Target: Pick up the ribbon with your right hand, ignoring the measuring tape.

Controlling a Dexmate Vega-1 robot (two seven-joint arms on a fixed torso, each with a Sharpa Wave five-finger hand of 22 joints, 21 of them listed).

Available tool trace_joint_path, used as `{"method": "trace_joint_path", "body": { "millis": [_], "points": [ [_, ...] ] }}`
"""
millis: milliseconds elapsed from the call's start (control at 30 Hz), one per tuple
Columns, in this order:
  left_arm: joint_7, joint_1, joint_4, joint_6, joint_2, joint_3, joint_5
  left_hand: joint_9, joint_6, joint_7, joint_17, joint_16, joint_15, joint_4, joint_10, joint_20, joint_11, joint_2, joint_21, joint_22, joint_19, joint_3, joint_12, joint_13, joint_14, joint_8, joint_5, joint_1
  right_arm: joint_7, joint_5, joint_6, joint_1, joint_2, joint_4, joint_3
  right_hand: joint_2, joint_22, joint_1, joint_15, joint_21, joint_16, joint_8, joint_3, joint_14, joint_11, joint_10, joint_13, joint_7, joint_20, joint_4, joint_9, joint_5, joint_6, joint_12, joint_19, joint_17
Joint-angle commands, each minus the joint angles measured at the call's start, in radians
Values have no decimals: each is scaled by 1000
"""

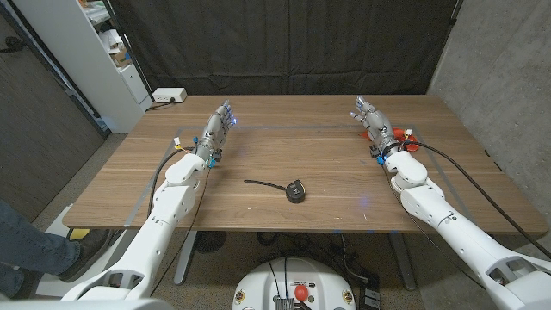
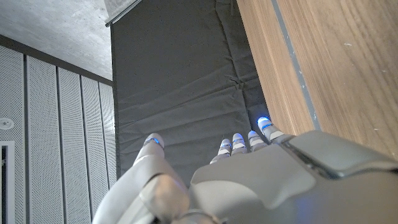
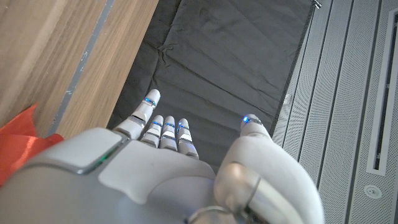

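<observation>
The ribbon (image 1: pixel 407 138) is a small red-orange bundle on the wooden table (image 1: pixel 284 146) at the right, and it lies below my raised right wrist (image 1: pixel 372 120). A corner of the ribbon (image 3: pixel 22 134) also shows beside my right hand (image 3: pixel 155 174) in the right wrist view. That hand holds nothing, with its fingers stretched toward the table's far edge. The black measuring tape (image 1: pixel 295 189) sits near the table's middle front, a short dark strip pulled out to its left. My left hand (image 1: pixel 217 129) is at the far left, fingers extended and empty; the left wrist view also shows my left hand (image 2: pixel 261 180).
A white power strip (image 1: pixel 169 96) lies at the far left corner. A white shelf (image 1: pixel 112 52) stands beyond the table's left side, and a black curtain (image 1: pixel 284 43) hangs behind. A person's leg (image 1: pixel 26 241) is at the lower left.
</observation>
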State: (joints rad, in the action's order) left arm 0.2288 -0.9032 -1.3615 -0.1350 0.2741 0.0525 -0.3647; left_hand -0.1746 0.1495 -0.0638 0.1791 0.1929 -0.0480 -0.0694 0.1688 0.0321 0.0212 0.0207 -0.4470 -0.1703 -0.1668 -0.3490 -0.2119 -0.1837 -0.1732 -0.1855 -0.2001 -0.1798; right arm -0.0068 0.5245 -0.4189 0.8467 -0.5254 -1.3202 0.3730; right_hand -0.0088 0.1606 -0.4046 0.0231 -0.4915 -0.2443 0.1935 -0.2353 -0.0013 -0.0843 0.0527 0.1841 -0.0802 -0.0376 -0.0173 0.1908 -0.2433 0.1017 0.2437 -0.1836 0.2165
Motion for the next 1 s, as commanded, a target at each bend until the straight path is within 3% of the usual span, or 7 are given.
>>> {"method": "trace_joint_path", "body": {
  "millis": [33,733,1000],
  "points": [
    [3,-13,-34,18,6,-7,12,-3,-10,2,4,1,-4,-6,19,2,6,0,8,-1,-182,0,-2,-5,-61,-8,2,-9,-28,-51,-23,4,-12,-20,-1,1,5,-10,-1,3,-5,3,-2,9,-4,7,5,7,-20,-6,1,-6,3,-1,-14,2],
    [22,-16,-36,7,5,-8,5,-3,-9,2,4,-1,-3,-12,19,-1,3,-5,22,-2,-185,-1,0,-5,-66,-6,5,-12,-121,-172,-4,18,-43,-90,-3,-2,5,-16,0,13,0,4,-2,5,-2,8,7,12,-17,-14,1,-7,2,-7,-19,1],
    [30,-22,-32,-12,2,-10,-1,-3,-10,2,4,-1,-4,-14,19,-2,5,-7,27,-2,-184,-1,0,-5,-68,-5,5,-14,-156,-216,8,27,-55,-123,-10,-2,5,-19,-4,22,0,7,-2,9,1,14,8,28,-14,-18,1,-8,10,-8,-19,1]
  ]
}}
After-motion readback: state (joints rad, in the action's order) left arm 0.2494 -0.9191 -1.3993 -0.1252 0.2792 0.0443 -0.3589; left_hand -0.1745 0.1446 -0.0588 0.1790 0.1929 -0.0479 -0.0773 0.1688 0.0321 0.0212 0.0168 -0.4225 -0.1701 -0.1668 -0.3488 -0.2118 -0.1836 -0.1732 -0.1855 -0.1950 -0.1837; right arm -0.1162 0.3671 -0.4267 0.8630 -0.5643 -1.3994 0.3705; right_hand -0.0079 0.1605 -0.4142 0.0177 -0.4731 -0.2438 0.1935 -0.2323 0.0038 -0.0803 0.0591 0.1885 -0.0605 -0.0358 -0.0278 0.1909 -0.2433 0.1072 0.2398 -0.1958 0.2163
